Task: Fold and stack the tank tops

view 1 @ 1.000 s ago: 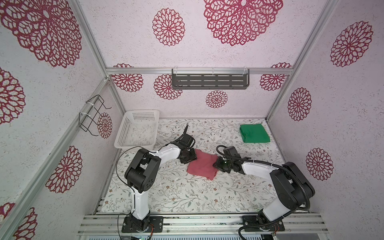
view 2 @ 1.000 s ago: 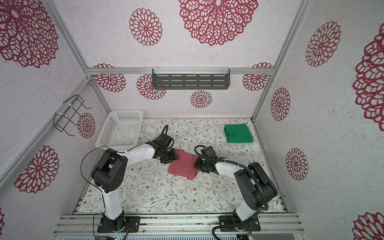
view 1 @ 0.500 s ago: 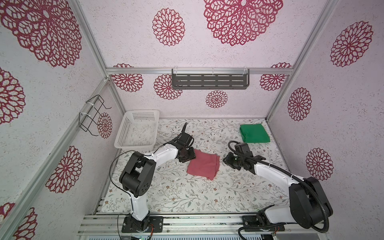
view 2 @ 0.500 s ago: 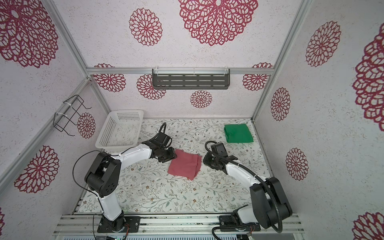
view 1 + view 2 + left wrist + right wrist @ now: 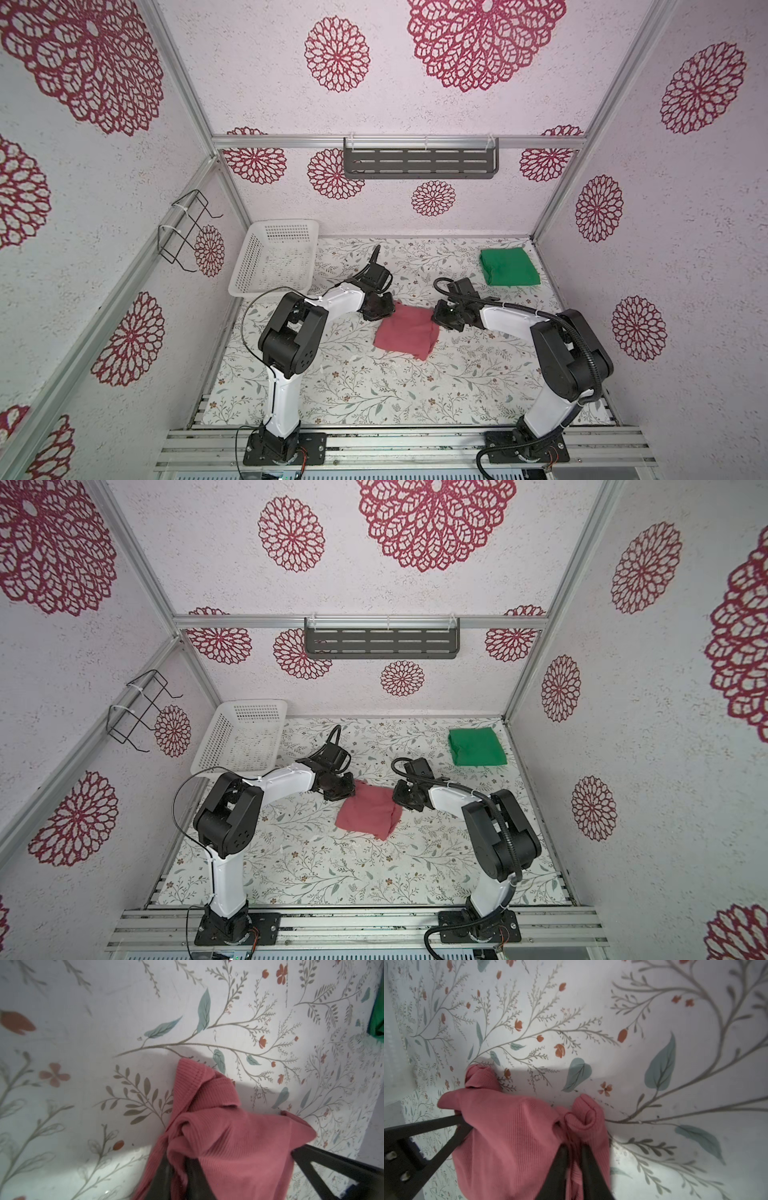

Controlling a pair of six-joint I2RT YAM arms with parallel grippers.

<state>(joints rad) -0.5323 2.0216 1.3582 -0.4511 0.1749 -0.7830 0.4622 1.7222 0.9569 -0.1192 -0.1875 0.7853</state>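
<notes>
The dusty pink tank top (image 5: 405, 334) lies folded in a rough square near the middle of the floral table (image 5: 353, 386). Its far edge is bunched up at both corners.

My left gripper (image 5: 384, 309) sits at the far left corner of it. In the left wrist view its two dark fingers (image 5: 195, 1184) are drawn together with ribbed pink cloth pinched between them, so I read it as clamped on the top. My right gripper (image 5: 442, 320) is at the far right corner. The right wrist view shows its fingers (image 5: 556, 1174) closed almost to touching, with a fold of the same cloth caught in the narrow gap. Between the two grips the fabric is creased and puckered, while the near part lies flat on the table.

The green tank top (image 5: 509, 266) rests folded in a tidy block at the far right corner of the table, well apart from the pink one and from both arms. A white perforated basket (image 5: 274, 259) stands at the far left corner, just beyond my left arm. A grey slotted shelf (image 5: 419, 160) hangs on the back wall, and a black wire rack (image 5: 185, 232) is fixed to the left wall.
</notes>
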